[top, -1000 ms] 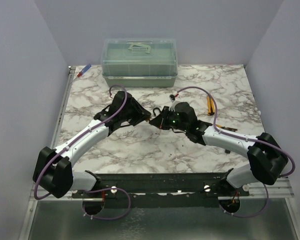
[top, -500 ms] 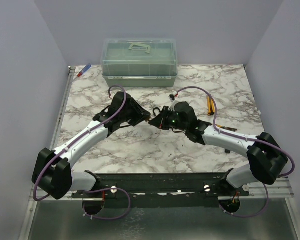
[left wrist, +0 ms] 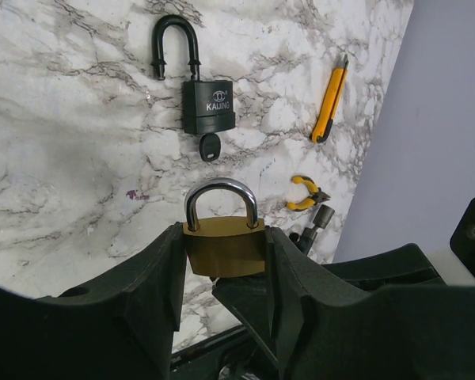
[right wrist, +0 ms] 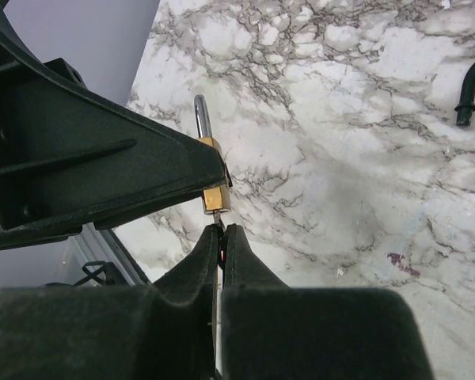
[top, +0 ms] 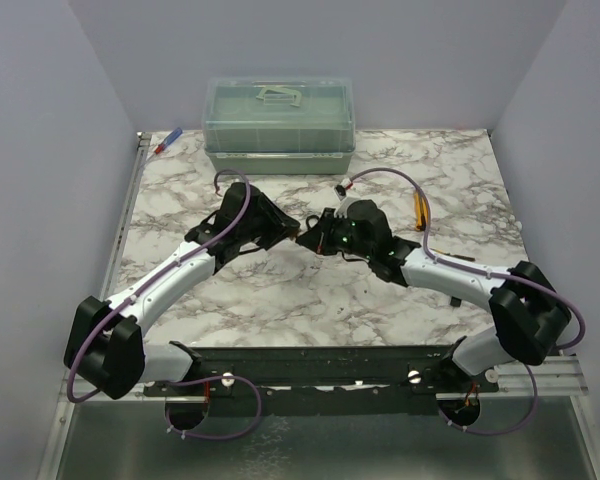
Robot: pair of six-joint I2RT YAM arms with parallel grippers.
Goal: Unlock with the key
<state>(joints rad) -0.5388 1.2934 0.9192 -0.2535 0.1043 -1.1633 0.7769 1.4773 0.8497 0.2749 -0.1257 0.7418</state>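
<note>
**Upward push could twist the brass padlock out of my grip**

My right end effector [right wrist: 220, 233] is pinched fully together. Its tips sit directly under the brass padlock [left wrist: 226, 252], touching its underside or very nearly so. A thin sliver shows between the tips, but I cannot tell whether it is a key blade. My left end effector [left wrist: 224, 237] is partly closed on that padlock, clamping only its two side faces, with the shackle up and closed.

That side clamp is my main worry. If I press upward off-centre from the keyway, I judge the body could rotate or slide between the pads and drop to the desk [left wrist: 63, 119]. The two end effectors are also so close that a small sideways correction could knock one against the other.

Further out, the black padlock [left wrist: 208, 107] lies on the desk with one leg of its shackle free of the body. The key [left wrist: 209, 147], with its round black head, sits at that lock's bottom end, apparently in its keyway. If my right tips hold nothing, I am probing the brass lock for no result. The yellow knife [left wrist: 330, 103] lies well apart and poses no threat.
</note>
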